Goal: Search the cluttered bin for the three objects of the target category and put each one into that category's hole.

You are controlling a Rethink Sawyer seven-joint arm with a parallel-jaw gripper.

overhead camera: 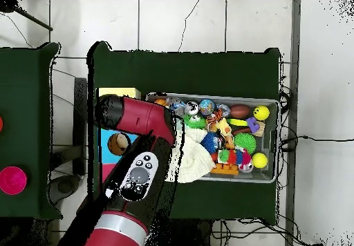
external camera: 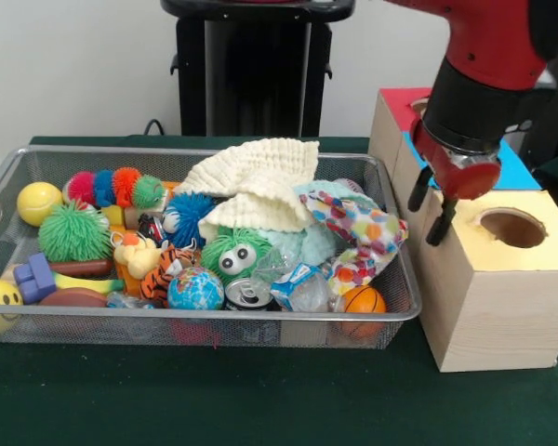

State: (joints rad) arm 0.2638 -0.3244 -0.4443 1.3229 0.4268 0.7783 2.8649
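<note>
jaws [external camera: 430, 212] hang apart and empty beside the yellow-topped box, short of its hole [external camera: 512, 226]. next comes a reach into the bin [external camera: 260, 324] for the polka-dot cloth [external camera: 256, 181] lying on top.

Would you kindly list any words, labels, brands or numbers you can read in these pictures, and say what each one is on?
None can be read.
The can shows only its top, no brand.
The wrapper has print too blurred to read.
The globe ball shows map patches, no legible names.
The arm's panel has buttons, no readable marks.
</note>
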